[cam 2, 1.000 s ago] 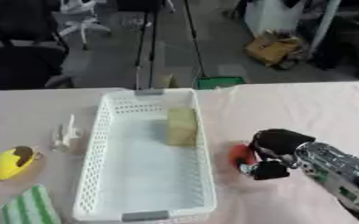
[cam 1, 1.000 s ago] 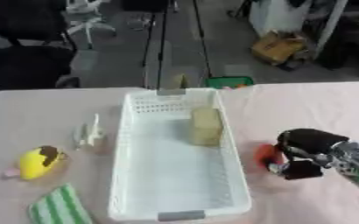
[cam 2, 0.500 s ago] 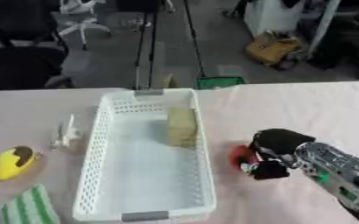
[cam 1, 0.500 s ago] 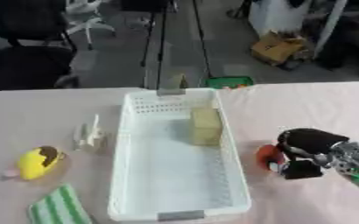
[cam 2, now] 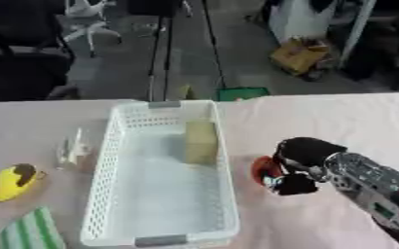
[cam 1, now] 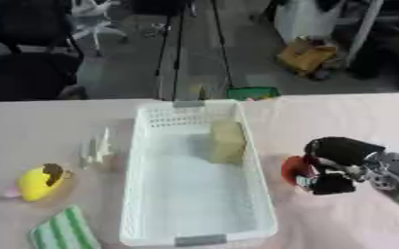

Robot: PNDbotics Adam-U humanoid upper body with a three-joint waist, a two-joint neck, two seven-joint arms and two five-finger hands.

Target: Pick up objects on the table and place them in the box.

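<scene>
A white slotted box [cam 1: 143, 170] stands lengthwise in the middle of the pink table, with a tan block [cam 1: 226, 141] inside near its far right wall. My right hand [cam 1: 335, 163] sits just right of the box, fingers curled round a red object [cam 1: 294, 169] that rests on or just above the table. Left of the box lie a small pale clip-like piece [cam 1: 94, 150], a yellow toy with a dark patch [cam 1: 38, 181], and a green-and-white striped cloth [cam 1: 63, 234]. My left hand shows in neither view.
The table's far edge runs behind the box; beyond it are tripod legs, a green item [cam 1: 252, 92] on the floor, office chairs and a cardboard box [cam 1: 308, 56]. Bare pink tabletop [cam 1: 339, 116] stretches right of the box.
The right hand stays beside the box on the red object, barely shifted. The other things have not moved.
</scene>
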